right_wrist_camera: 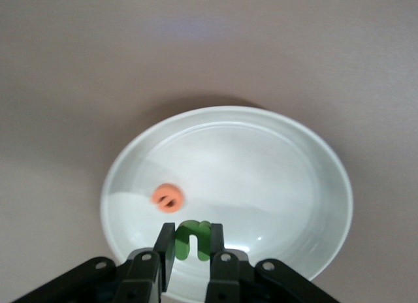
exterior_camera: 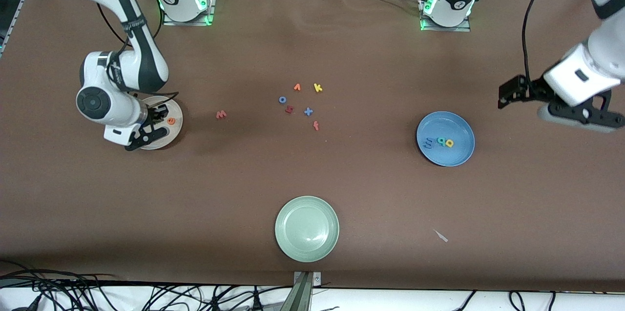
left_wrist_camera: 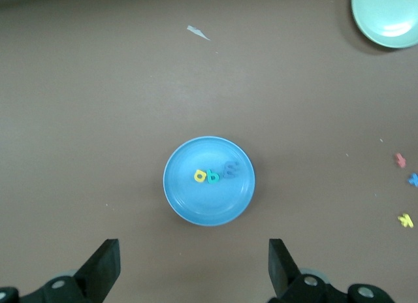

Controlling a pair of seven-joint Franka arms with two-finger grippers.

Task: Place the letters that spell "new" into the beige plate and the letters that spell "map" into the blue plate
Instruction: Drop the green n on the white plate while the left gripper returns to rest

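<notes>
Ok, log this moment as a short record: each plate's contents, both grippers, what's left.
beige plate: orange e lying in it
right gripper: over the beige plate, shut on the green n
blue plate: blue m, teal p, yellow a inside
left gripper: open, empty, moving above the table beside the blue plate
left to do: pinkish-red w on the table, between the beige plate and the letter cluster

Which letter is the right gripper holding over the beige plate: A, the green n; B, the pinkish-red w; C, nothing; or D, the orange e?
A: the right gripper is shut on the green n over the beige plate, while the orange e lies in the plate and the pinkish-red w is on the table.
</notes>
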